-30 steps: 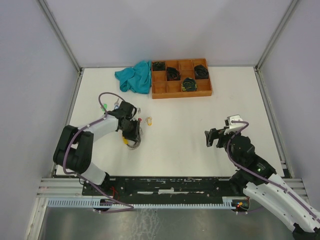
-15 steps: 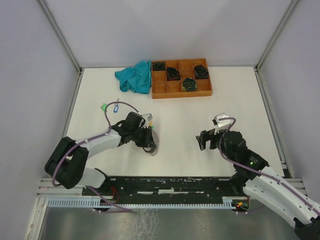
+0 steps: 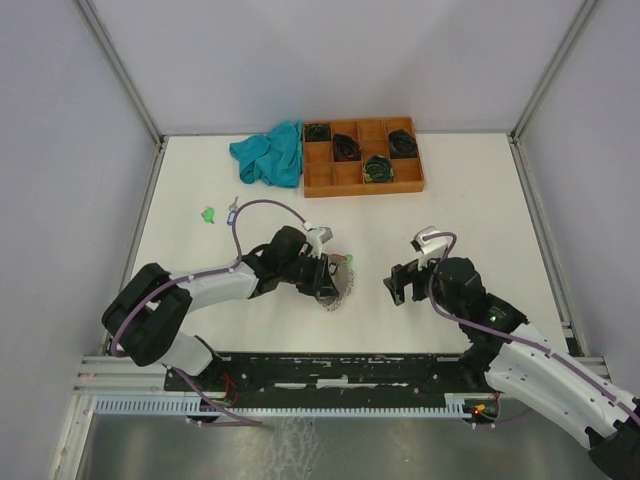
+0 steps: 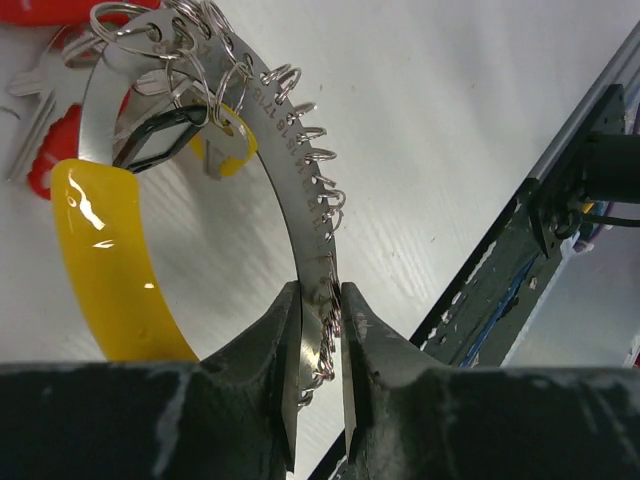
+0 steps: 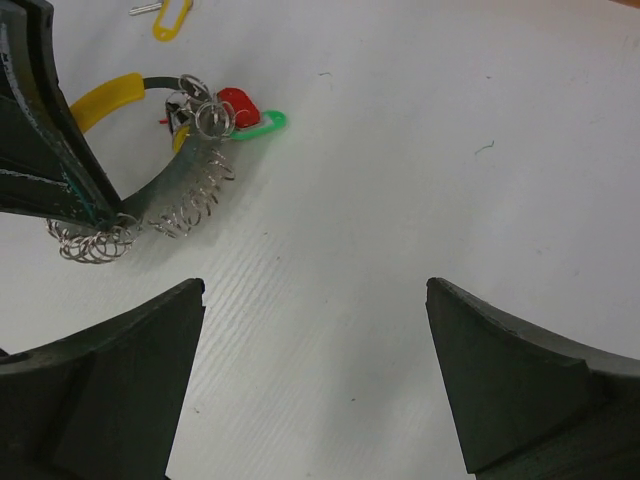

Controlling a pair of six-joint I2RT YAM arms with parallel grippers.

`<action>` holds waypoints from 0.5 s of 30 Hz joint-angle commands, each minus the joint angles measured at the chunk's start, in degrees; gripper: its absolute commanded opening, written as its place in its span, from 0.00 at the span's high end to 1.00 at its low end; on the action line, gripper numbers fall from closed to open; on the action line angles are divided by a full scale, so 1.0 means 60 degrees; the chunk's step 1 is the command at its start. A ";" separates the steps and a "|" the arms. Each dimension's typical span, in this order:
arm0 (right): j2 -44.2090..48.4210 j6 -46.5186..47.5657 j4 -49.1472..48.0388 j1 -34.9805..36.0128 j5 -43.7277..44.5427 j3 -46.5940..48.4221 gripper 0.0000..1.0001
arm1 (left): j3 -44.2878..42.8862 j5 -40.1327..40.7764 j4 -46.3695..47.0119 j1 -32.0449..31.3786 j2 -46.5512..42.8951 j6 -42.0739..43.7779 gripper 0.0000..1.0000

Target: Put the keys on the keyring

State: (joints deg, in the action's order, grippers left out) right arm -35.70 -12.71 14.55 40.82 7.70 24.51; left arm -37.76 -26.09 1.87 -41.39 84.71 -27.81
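Note:
My left gripper (image 3: 330,285) is shut on the keyring (image 3: 340,291), a silvery band with a yellow segment, and holds it at the table's middle front. In the left wrist view the jaws (image 4: 320,330) pinch the metal band (image 4: 290,170); the yellow segment (image 4: 105,250) curves left, and keys with red (image 4: 45,165) and yellow (image 4: 225,150) tags hang among small rings. My right gripper (image 3: 398,284) is open and empty just right of the keyring; its view shows the keyring (image 5: 165,190), a red tag (image 5: 237,103) and a green tag (image 5: 262,125). A loose yellow-tagged key (image 5: 172,18) lies beyond.
A green-tagged key (image 3: 208,213) and a blue-tagged key (image 3: 232,210) lie loose at the left of the table. A teal cloth (image 3: 270,153) and an orange-brown tray (image 3: 345,180) holding black coiled bundles stand at the back. A metal rail runs along the table's near edge.
My left gripper has carried the keyring right, from the left side to the table's middle. My right gripper has moved left toward it. The green and blue keys now lie uncovered.

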 commanded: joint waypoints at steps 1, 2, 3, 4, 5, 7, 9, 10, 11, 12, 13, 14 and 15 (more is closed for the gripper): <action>0.0037 0.0111 -0.0750 0.0020 -0.0486 0.0315 0.00 | -0.0360 -0.0643 0.1409 -0.0016 -0.0188 0.0276 0.97; 0.0077 0.0111 -0.0820 0.0026 -0.0560 0.0277 0.00 | -0.0283 -0.0881 0.1694 -0.0009 -0.0143 0.0234 0.97; 0.0121 0.0111 -0.0885 0.0016 -0.0622 0.0235 0.00 | -0.0174 -0.1145 0.2028 -0.0008 -0.0050 0.0112 0.97; 0.0164 0.0089 -0.1002 0.0028 -0.0662 0.0168 0.00 | -0.0067 -0.1492 0.2490 -0.0015 0.0066 -0.0053 0.97; 0.0208 0.0059 -0.1106 0.0024 -0.0657 0.0108 0.00 | 0.0036 -0.1808 0.2963 -0.0029 0.0202 -0.0228 0.97; 0.0293 0.0025 -0.1359 0.0023 -0.0669 -0.0025 0.00 | 0.0147 -0.2288 0.3647 -0.0053 0.0464 -0.0486 0.97; 0.0359 0.0003 -0.1565 0.0024 -0.0597 -0.0134 0.00 | 0.0130 -0.2469 0.3717 -0.0060 0.0553 -0.0373 0.97; 0.0388 0.0003 -0.1630 0.0020 -0.0534 -0.0178 0.00 | 0.0110 -0.2459 0.3548 -0.0060 0.0522 -0.0180 0.97; 0.0408 0.0036 -0.1649 0.0021 -0.0522 -0.0195 0.00 | 0.0064 -0.2375 0.3309 -0.0060 0.0473 0.0088 0.97; 0.0424 0.0128 -0.1661 0.0019 -0.0552 -0.0203 0.00 | 0.0034 -0.2235 0.2974 -0.0060 0.0425 0.0370 0.97; 0.0420 0.0212 -0.1714 0.0021 -0.0619 -0.0260 0.00 | 0.0021 -0.2043 0.2666 -0.0060 0.0380 0.0662 0.97; 0.0414 0.0327 -0.1874 0.0023 -0.0683 -0.0368 0.00 | 0.0047 -0.1910 0.2505 -0.0060 0.0336 0.0900 0.97; 0.0414 0.0430 -0.2106 0.0025 -0.0718 -0.0488 0.00 | 0.0131 -0.1889 0.2494 -0.0058 0.0301 0.1045 0.97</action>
State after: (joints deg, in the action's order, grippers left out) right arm -33.69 -12.19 7.88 40.82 4.51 23.18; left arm -37.12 -36.60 16.10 -41.60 88.07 -27.07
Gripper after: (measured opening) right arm 0.998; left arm 0.251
